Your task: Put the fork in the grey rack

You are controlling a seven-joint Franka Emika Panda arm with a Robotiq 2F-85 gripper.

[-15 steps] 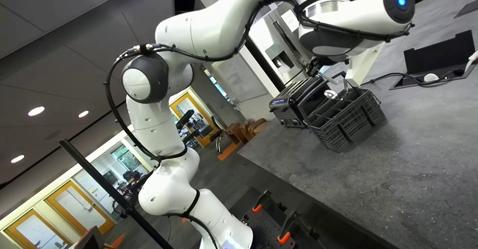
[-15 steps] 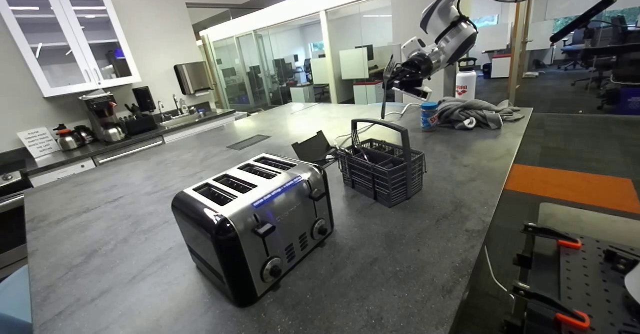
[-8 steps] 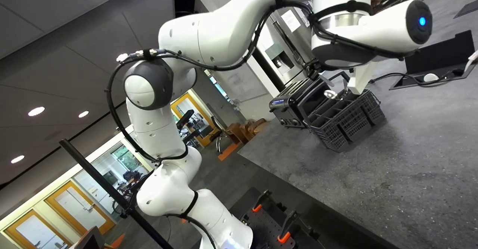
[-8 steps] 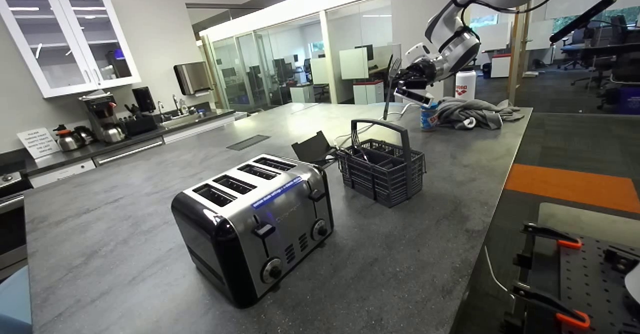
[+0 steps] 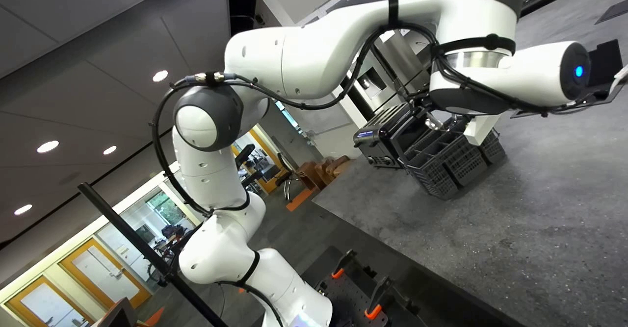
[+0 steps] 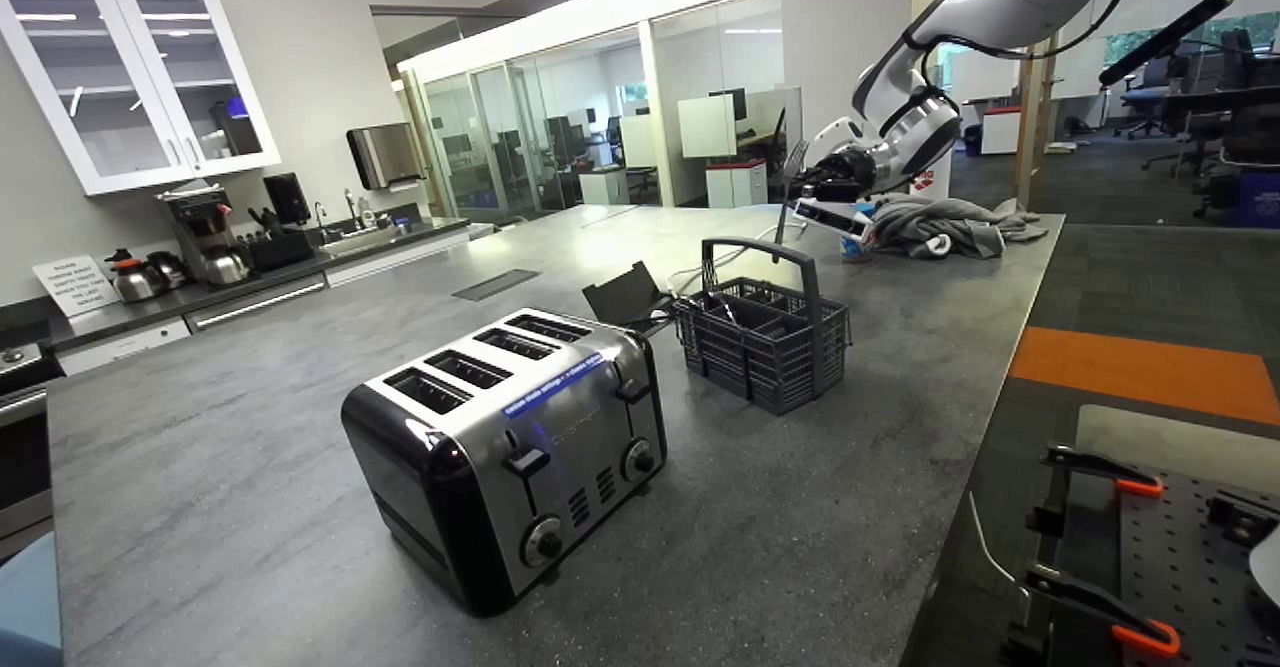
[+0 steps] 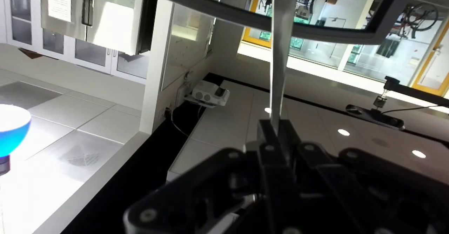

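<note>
Fork (image 7: 281,48) pinched by near-closed gripper (image 7: 277,130), extended toward twelve o'clock in wrist view, grey rack (image 6: 742,349) at three o'clock in an exterior view

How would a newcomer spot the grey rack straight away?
In an exterior view, find the countertop, then the silver toaster on it. The grey rack stands to the toaster's right. Unlike the toaster, it has open lattice sides and an arched handle.

A: Fork (image 7: 281,34)?
B: Slim, silvery, pinched in the hand (image 7: 276,132). Near upright, tines up, handle down.
A: Grey rack (image 6: 752,359)?
B: Dark, lattice sides, divided inside, 1 arched handle raised. Upright on the worktop (image 6: 800,527).
A: Do the 2 touch?
B: Can't tell from here.
</note>
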